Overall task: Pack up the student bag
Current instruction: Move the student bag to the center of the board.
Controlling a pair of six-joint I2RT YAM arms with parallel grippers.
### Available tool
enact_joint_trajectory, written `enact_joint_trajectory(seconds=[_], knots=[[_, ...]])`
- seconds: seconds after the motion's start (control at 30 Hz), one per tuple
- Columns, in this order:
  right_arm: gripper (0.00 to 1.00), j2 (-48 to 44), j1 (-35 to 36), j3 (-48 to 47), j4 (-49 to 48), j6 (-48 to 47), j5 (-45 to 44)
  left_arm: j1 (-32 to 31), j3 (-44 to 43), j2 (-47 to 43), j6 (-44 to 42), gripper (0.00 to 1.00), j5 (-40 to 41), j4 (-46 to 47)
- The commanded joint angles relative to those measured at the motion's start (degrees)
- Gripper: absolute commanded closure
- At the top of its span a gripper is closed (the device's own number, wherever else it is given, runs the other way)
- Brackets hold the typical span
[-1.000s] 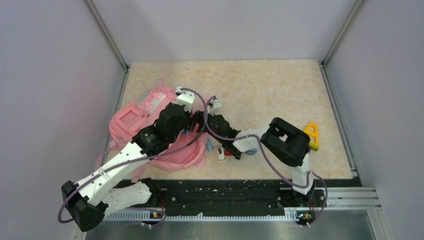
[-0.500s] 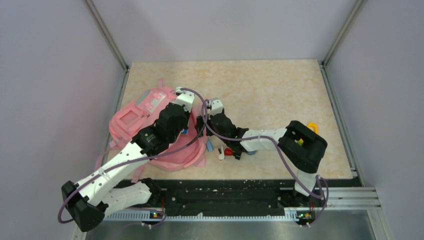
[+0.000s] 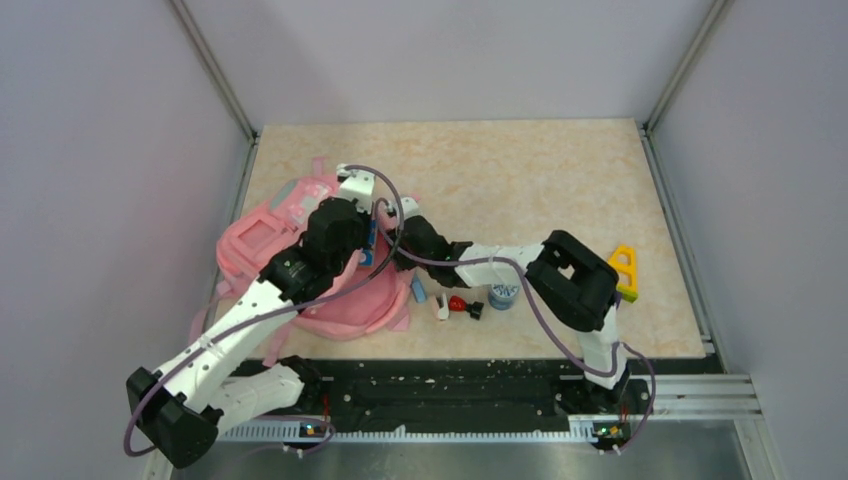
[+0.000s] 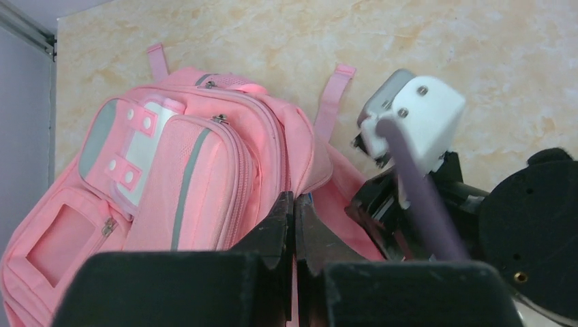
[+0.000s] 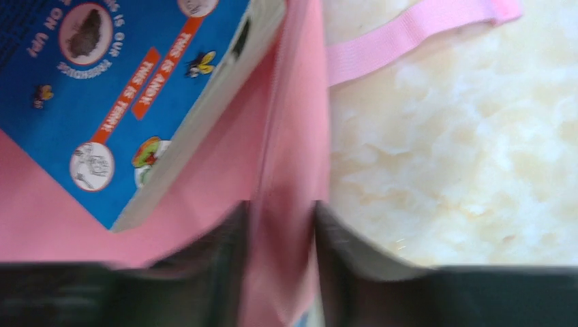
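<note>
The pink student bag [image 3: 268, 238] lies at the table's left, its opening facing right. My left gripper [image 4: 294, 199] is shut on the rim of that opening, and a sliver of pink fabric shows between its jaws. In the top view it [image 3: 368, 240] sits over the bag's right edge. My right gripper [image 5: 281, 208] is open. It straddles the pink rim [image 5: 290, 136] from the other side, with the fabric filling the gap between its blurred fingers. A blue book [image 5: 129, 88] lies inside the bag. The right gripper's black body [image 4: 385, 204] stands just right of the left jaws.
On the table right of the bag lie a small blue item [image 3: 418, 290], a white and red piece [image 3: 455, 304] and a blue-white cup [image 3: 501, 296]. A yellow triangular frame [image 3: 624, 270] lies near the right edge. A pink strap [image 5: 409, 30] trails over the marble top.
My right arm has reached left to the bag's opening and its jaws have narrowed over the rim. The left gripper has stayed nearly in place with the rim. The cup is now uncovered.
</note>
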State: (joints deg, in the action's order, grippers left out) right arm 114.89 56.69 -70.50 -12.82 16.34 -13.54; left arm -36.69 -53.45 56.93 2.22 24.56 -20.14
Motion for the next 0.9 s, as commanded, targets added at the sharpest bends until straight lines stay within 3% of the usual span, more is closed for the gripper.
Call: enact_joint_trajectory(seconds=[0.0,0.07,0.13,0.33,0.47,0.6,0.63,0.77,0.8,0.87], knots=[[0.76,-1.24,-3.45,-6.14,3.27,0.86,3.01,2.71,-2.62,1.53,1.37,1.00,-2.94,8.58],[0.92,-3.54,-5.17,-6.45,4.34,0.83,2.89,2.81,-4.39,3.28,0.74,1.00,-4.40,9.80],[1.00,-6.08,-7.16,-6.44,5.20,0.92,3.28,2.82,-7.39,6.51,0.66,1.00,-6.16,9.77],[1.00,-9.93,-16.14,-10.67,11.83,-1.14,10.74,2.85,-16.15,17.98,5.72,1.00,-11.52,12.36],[1.00,-8.54,-21.61,-15.22,17.57,-3.30,18.13,2.85,-19.22,24.60,8.80,1.00,-13.43,16.81],[1.00,-6.17,-24.76,-17.61,18.76,-4.32,19.40,2.80,-21.65,29.26,7.97,0.97,-14.32,16.93],[1.00,-5.61,-25.31,-18.03,18.62,-4.43,19.18,2.82,-21.46,29.17,7.71,0.86,-14.71,16.89],[1.00,-3.06,-27.55,-19.27,17.73,-3.46,18.79,2.77,-16.58,24.45,5.27,0.26,-19.88,18.01],[1.00,-2.27,-28.05,-19.78,17.60,-3.20,18.73,2.72,-14.93,22.32,5.52,0.18,-20.66,18.00],[1.00,-0.49,-28.95,-21.25,18.26,-2.94,18.58,2.60,-10.41,17.32,7.33,0.15,-21.38,17.41]])
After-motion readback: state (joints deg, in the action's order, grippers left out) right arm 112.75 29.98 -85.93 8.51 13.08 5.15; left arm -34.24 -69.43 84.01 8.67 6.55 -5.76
